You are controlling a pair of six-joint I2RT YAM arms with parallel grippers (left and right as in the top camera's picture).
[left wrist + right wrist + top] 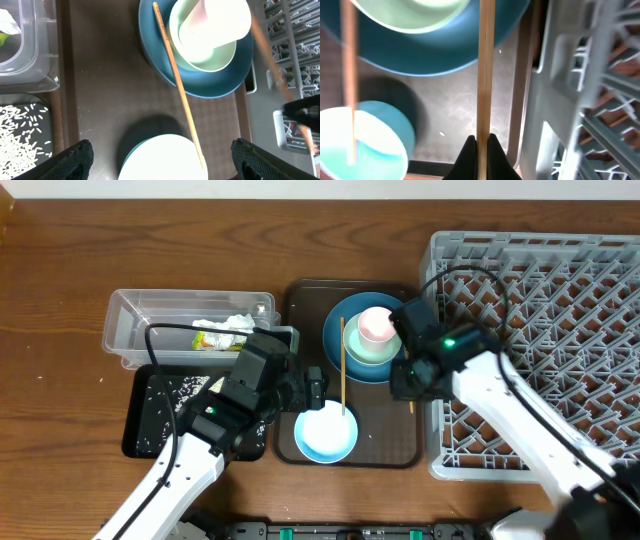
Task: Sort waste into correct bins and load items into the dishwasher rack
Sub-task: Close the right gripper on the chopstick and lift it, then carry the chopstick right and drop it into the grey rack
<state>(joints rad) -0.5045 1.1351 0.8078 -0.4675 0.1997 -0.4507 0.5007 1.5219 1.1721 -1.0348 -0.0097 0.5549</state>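
Note:
My right gripper (481,142) is shut on a wooden chopstick (485,70), at the brown serving tray's right edge beside the dishwasher rack (560,310). The other chopstick (342,365) lies from the dark-blue plate (338,345) onto the light-blue bowl (326,435). The pale-green bowl (372,352) sits on the plate with the white-pink cup (377,326) in it. My left gripper (167,165) is open and empty above the light-blue bowl (150,162). The napkin (232,326) and yellow-green wrapper (212,340) lie in the clear tub (130,315). Rice grains (165,390) lie in the black tray (135,430).
The brown serving tray (385,435) sits between the bins and the rack and holds the dishes. The rack's grey wall (545,110) stands close to the right of the held chopstick. Bare wooden table lies to the far left and along the back.

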